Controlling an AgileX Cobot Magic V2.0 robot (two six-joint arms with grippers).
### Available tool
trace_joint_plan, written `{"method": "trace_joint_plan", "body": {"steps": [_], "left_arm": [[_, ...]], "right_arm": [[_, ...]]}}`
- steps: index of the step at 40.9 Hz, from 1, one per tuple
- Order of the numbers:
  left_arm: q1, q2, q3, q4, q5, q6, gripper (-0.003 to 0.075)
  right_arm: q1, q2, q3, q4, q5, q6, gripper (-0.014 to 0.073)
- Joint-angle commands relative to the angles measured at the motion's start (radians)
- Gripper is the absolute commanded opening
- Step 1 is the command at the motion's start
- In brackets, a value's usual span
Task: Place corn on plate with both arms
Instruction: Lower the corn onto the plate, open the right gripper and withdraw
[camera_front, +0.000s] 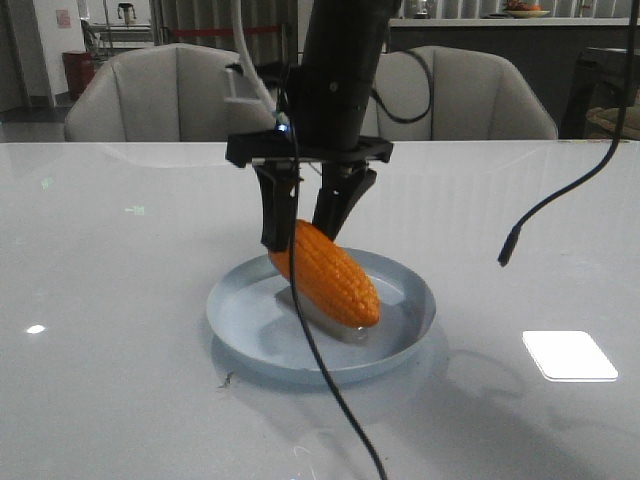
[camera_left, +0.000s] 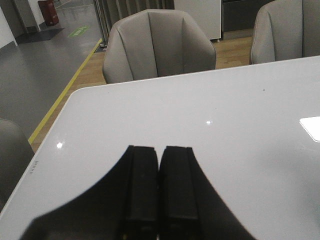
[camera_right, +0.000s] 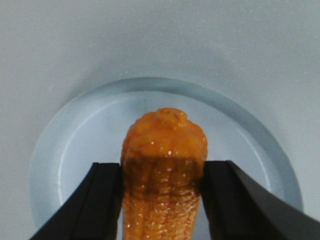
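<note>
Now, the state of things, line by line:

Corn: the corn (camera_front: 325, 272) sits at the centre of the front view, tilted, its lower rounded end over the plate (camera_front: 240, 330) and its upper end raised toward the upper left of the plate.

Right gripper: the right gripper (camera_front: 305, 222) comes down from the top centre of the front view and clamps the raised end of the cob; in the right wrist view its two black fingers (camera_right: 100, 200) press against either side of the orange kernels at the bottom of the frame.

Left gripper: the left gripper (camera_left: 160, 190) fills the bottom centre of its own wrist view, jaws pressed together with nothing between them, over bare white table (camera_left: 225, 110); it does not appear in the front view.

Plate: pale blue, round, lower centre of the front view, the cob inside its rim.

Loose cable: a black cable (camera_front: 330, 380) hangs from the gripper and crosses the plate's near rim toward the bottom of the frame.

Risk on release: I judge the tilted, glossy cob may roll or slide when the fingers part, since no part of it bears on the plate yet.

Risk on retreat: the trailing cable could drag the plate's rim or nudge the cob.
</note>
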Motion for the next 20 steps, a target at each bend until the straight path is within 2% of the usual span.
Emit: {"method": "trace_joint_plan", "body": {"steps": [1, 5, 10, 13, 20], "left_arm": [[0.001, -0.001, -0.028, 0.011, -0.073, -0.001, 0.0089], [0.001, -0.001, -0.028, 0.016, -0.071, -0.001, 0.0089], [0.001, -0.001, -0.028, 0.016, -0.068, -0.001, 0.0089], [0.001, -0.001, -0.028, 0.016, -0.068, -0.001, 0.0089], [0.001, -0.001, -0.028, 0.016, -0.068, -0.001, 0.0089]], "right_arm": [[-0.005, -0.054, -0.036, -0.005, 0.093, -0.008, 0.026], [-0.005, -0.054, -0.036, -0.035, 0.093, -0.008, 0.0319], [-0.005, -0.054, -0.036, -0.039, 0.093, -0.008, 0.0507], [-0.005, -0.054, -0.036, -0.037, 0.093, -0.008, 0.0584], [-0.005, -0.067, -0.038, -0.021, 0.093, -0.006, 0.0604]]}}
